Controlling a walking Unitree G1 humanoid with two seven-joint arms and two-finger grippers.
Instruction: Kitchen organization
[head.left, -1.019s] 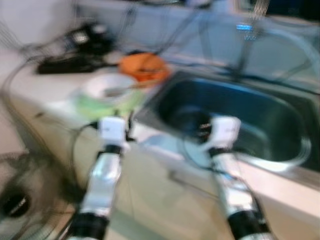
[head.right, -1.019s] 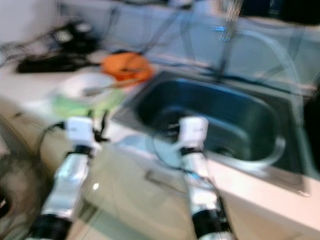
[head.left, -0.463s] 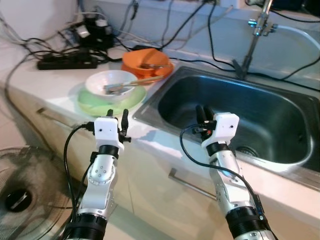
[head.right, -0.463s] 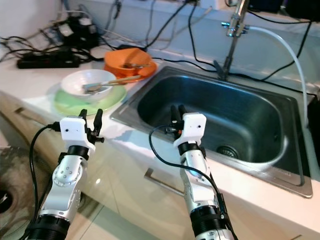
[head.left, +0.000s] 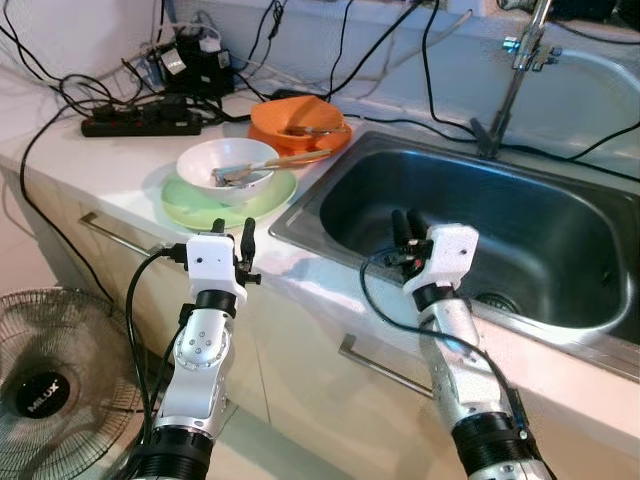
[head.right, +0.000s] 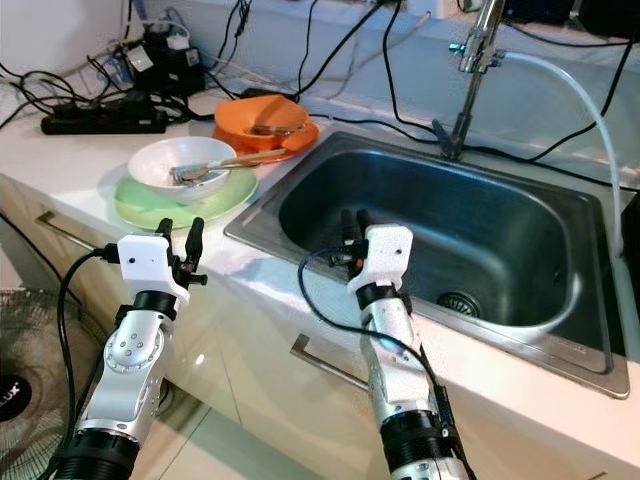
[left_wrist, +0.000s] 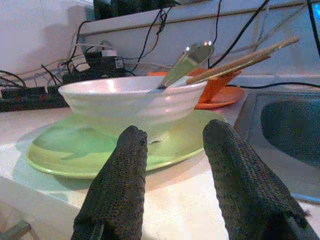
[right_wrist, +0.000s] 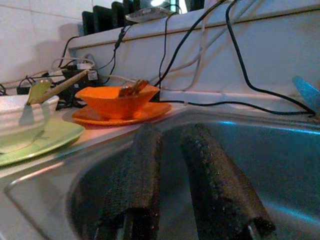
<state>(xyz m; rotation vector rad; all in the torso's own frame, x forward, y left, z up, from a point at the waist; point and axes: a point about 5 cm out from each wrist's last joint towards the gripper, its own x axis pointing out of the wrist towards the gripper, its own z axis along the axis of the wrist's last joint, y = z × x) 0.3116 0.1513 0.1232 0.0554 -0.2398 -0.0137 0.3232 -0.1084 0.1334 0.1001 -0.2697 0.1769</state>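
- A white bowl (head.left: 227, 170) holding a spoon and chopsticks (head.left: 285, 158) sits on a green plate (head.left: 200, 205) on the surface (head.left: 120, 170), left of the empty sink (head.left: 480, 230).
- Behind them, an orange bowl (head.left: 298, 122) holds cutlery.
- The left gripper (head.left: 232, 240) is spread and empty, near the plate.
- The right gripper (head.left: 405, 228) is slightly parted and empty, over the sink's edge.
- Advice: grip the bowl's rim while keeping it level.

White bowl (head.left: 227, 168) — on green plate (head.left: 190, 203)

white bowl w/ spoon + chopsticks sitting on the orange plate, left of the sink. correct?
Not quite. The white bowl with the spoon and chopsticks sits on the green plate, left of the sink. The orange plate carries an orange bowl farther back. The left eye view shows it.
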